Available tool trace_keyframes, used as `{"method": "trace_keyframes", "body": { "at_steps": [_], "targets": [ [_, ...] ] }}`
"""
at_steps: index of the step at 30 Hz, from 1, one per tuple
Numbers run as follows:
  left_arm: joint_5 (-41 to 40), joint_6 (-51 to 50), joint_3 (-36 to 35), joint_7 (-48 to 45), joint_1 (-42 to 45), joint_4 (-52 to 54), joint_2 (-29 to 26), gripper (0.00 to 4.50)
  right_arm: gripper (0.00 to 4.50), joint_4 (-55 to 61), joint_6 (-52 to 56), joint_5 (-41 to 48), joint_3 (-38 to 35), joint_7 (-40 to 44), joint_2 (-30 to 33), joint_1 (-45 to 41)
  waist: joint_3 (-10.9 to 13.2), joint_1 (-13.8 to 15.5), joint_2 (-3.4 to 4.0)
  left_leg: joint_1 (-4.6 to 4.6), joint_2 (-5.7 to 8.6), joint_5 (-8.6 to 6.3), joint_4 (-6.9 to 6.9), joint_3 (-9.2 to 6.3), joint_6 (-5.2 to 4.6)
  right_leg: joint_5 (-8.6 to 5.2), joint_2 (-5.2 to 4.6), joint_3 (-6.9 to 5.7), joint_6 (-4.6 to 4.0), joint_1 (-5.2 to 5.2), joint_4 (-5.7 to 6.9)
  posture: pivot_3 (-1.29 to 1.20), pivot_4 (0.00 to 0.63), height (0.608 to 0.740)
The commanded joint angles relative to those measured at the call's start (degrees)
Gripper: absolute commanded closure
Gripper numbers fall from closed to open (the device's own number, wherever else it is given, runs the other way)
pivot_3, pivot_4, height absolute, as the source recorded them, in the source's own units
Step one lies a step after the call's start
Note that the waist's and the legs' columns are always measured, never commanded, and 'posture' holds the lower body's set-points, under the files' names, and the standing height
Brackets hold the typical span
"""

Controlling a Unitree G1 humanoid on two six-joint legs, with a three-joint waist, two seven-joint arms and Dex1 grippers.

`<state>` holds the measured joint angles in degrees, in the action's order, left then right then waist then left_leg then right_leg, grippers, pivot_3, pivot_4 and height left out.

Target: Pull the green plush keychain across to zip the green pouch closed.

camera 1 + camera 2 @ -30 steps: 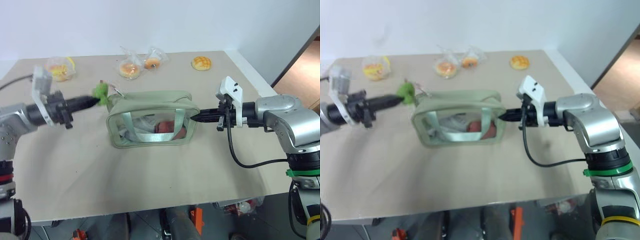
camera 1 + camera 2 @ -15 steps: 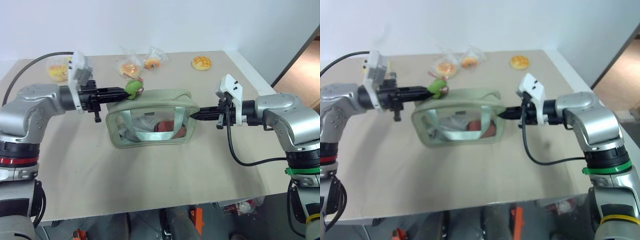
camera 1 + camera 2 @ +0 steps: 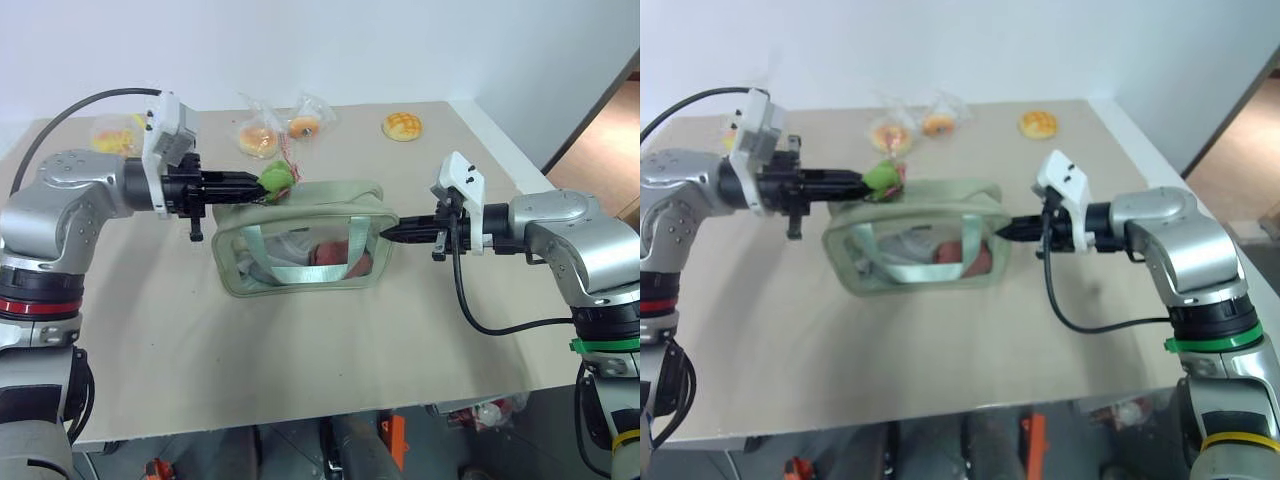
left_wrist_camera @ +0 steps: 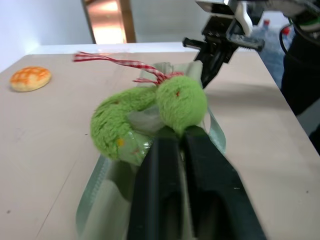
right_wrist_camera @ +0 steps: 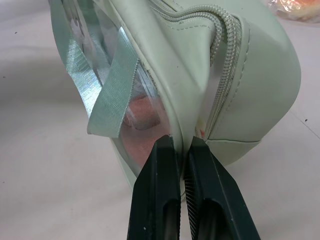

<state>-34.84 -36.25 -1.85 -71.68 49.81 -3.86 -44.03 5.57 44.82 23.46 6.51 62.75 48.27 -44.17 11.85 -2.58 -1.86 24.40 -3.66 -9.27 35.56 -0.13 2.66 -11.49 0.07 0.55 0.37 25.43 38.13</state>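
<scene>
The green pouch (image 3: pixel 300 262) stands mid-table, clear front panel toward me, something red inside. My left gripper (image 3: pixel 256 183) reaches level over the pouch's top near its left end, shut on the green plush keychain (image 3: pixel 276 179). In the left wrist view the fuzzy keychain (image 4: pixel 150 115) sits pinched at the fingertips (image 4: pixel 167 137), its red checked cord trailing behind. My right gripper (image 3: pixel 388 233) is shut on the pouch's right end. The right wrist view shows it pinching the seam below the zipper track (image 5: pixel 220 75).
Three clear bags of bread (image 3: pixel 258 138) (image 3: pixel 305 125) (image 3: pixel 115 137) lie along the far side of the beige table (image 3: pixel 300 350). A loose bun (image 3: pixel 402 126) sits at the far right. The table's right edge runs close behind my right arm.
My left gripper has carried the keychain to the right, from beyond the pouch's left end to above its top, and its wrist has rolled. The right gripper has kept its hold and place.
</scene>
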Motion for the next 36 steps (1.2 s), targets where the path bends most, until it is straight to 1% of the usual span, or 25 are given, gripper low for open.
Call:
{"method": "trace_keyframes", "body": {
  "at_steps": [1,3,6,11,15,19,21,24,28,31,36],
  "targets": [
    [-1.3,-0.6,-3.3,0.8,1.4,0.9,-1.3,2.83,4.50,1.1,-0.9,0.3,-1.7,-0.1,0.0,-1.1,0.0,0.0,0.00,0.01,0.00,0.00,0.02,0.00,0.00,0.01,0.00,0.01,0.01,0.00,0.00,0.00,0.150,0.740],
    [-0.8,-0.4,-3.5,1.4,1.1,1.1,-1.6,2.19,4.50,0.8,-1.1,0.2,-1.5,-0.1,-0.2,-1.4,0.0,0.0,0.00,0.01,0.00,0.00,0.02,0.01,0.00,0.01,0.00,0.02,0.01,0.00,0.00,0.00,0.150,0.740],
    [-2.4,-1.0,-4.9,0.3,-0.1,2.0,-2.6,1.16,4.50,0.3,-1.4,0.1,-1.2,0.0,-0.5,-1.9,0.0,-0.1,0.00,0.00,0.00,0.00,0.02,0.01,0.00,0.01,0.01,0.02,0.02,0.00,0.00,0.00,0.150,0.740],
    [-2.9,-1.3,-7.2,0.8,-1.6,1.9,-4.7,1.16,4.50,-0.3,-1.8,-0.2,-0.9,0.2,-0.8,-2.3,0.0,-0.1,0.00,-0.03,-0.01,-0.04,0.00,0.00,-0.07,0.00,0.05,0.04,0.00,0.01,0.01,0.00,0.150,0.740],
    [-5.2,-3.3,-11.6,-0.1,-5.3,2.5,-8.5,1.16,4.50,-0.5,-2.0,-0.2,-0.7,0.4,-0.8,-2.3,0.0,-0.2,0.00,-0.04,-0.02,-0.05,-0.01,0.06,-0.09,0.00,0.05,0.11,0.00,0.02,0.00,0.00,0.150,0.740],
    [-5.9,-4.1,-14.0,-1.2,-12.2,4.5,-11.8,1.16,4.50,-0.7,-2.1,-0.3,-0.6,0.5,-1.0,-2.3,0.0,-0.2,0.00,-0.05,-0.02,-0.07,-0.02,0.07,-0.11,-0.02,0.04,0.10,-0.04,0.02,0.00,0.00,0.150,0.740],
    [-5.5,-3.5,-14.3,-2.0,-16.7,6.6,-12.7,1.16,4.50,-0.9,-2.1,-0.4,-0.6,0.6,-1.1,-2.4,0.0,-0.2,0.00,-0.07,-0.02,-0.07,-0.04,0.11,-0.12,-0.13,0.02,0.13,-0.21,0.02,0.00,0.00,0.150,0.740],
    [-4.6,-2.8,-13.6,-1.6,-22.5,9.9,-13.1,1.16,4.50,-1.1,-2.3,-0.5,-0.4,0.8,-1.4,-2.6,0.0,-0.1,0.00,-0.08,-0.02,-0.07,-0.03,0.14,-0.12,-0.16,0.00,0.15,-0.27,0.02,0.00,0.00,0.150,0.740],
    [-4.2,-2.4,-12.8,-0.6,-27.0,12.3,-12.4,1.16,4.50,-1.4,-2.2,-0.8,-0.3,0.8,-1.8,-2.8,0.0,-0.1,0.00,-0.08,-0.02,-0.07,-0.02,0.14,-0.12,-0.15,0.01,0.15,-0.26,0.02,0.00,0.00,0.150,0.740],
    [-4.4,-3.2,-12.2,0.5,-27.2,11.9,-11.4,1.16,4.50,-1.3,-2.1,-0.7,-0.4,1.0,-1.8,-2.8,0.0,-0.1,0.00,-0.11,-0.02,-0.07,-0.02,0.14,-0.12,-0.14,0.02,0.17,-0.27,0.02,0.00,0.00,0.150,0.740],
    [-4.1,-3.2,-9.9,1.9,-25.2,10.5,-9.2,1.16,4.50,-1.0,-1.9,-0.6,-0.7,0.7,-1.8,-2.7,0.0,-0.1,0.00,-0.10,-0.02,-0.07,-0.02,0.14,-0.12,-0.14,0.02,0.18,-0.26,0.01,0.00,0.00,0.150,0.740]
  ]
}}
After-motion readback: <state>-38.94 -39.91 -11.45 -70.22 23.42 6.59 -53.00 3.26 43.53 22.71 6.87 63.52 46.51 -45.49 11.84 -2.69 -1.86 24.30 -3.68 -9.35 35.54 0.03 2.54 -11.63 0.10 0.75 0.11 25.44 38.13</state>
